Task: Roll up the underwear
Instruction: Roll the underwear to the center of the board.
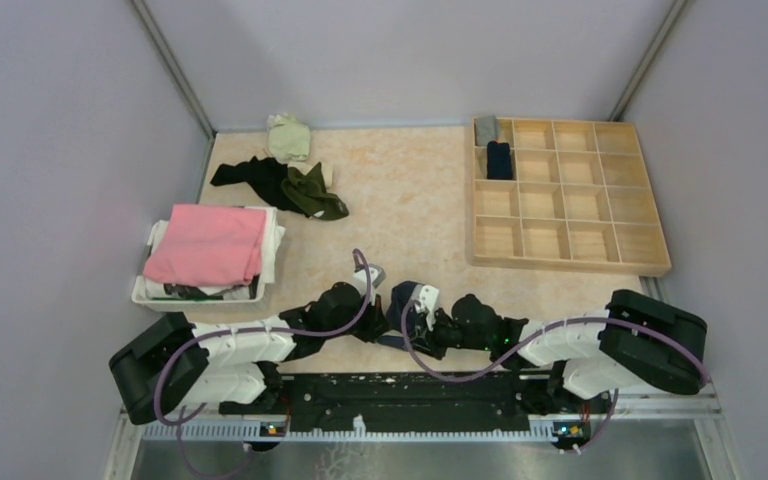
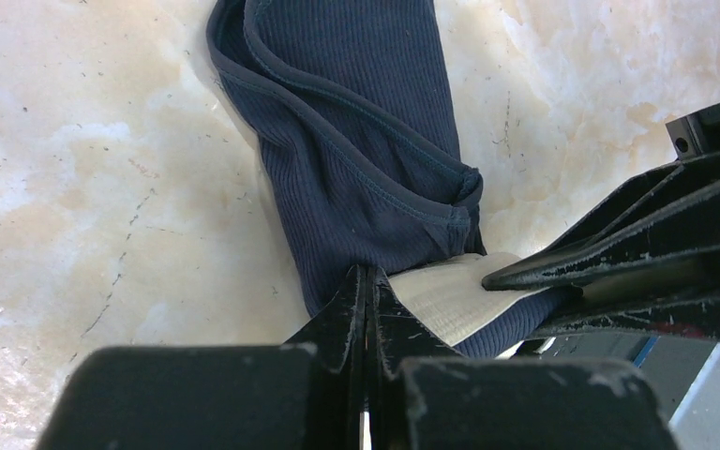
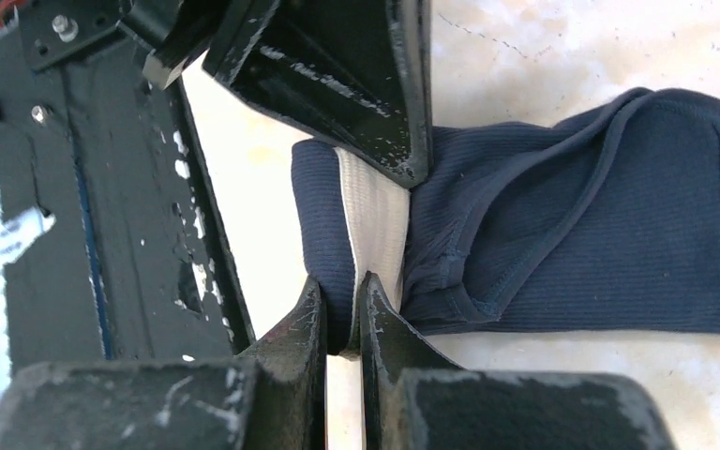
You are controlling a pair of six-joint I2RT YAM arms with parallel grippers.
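Observation:
A navy underwear (image 2: 356, 141) with a beige waistband (image 2: 450, 295) lies on the tabletop near the front edge, between the two arms (image 1: 401, 298). My left gripper (image 2: 367, 277) is shut, its tips pinching the cloth where navy fabric meets waistband. My right gripper (image 3: 342, 291) is shut on the folded navy end beside the waistband (image 3: 375, 216). The body of the underwear (image 3: 600, 216) stretches flat away from both grippers. In the top view the two grippers, left (image 1: 385, 325) and right (image 1: 415, 330), meet tip to tip.
A wooden grid tray (image 1: 570, 195) sits at the back right with a grey roll (image 1: 485, 130) and a navy roll (image 1: 499, 160) in its left compartments. Black (image 1: 250, 178), olive (image 1: 312, 192) and pale green (image 1: 288, 137) garments lie at the back left. A white basket (image 1: 150, 292) holds a pink cloth (image 1: 210, 245).

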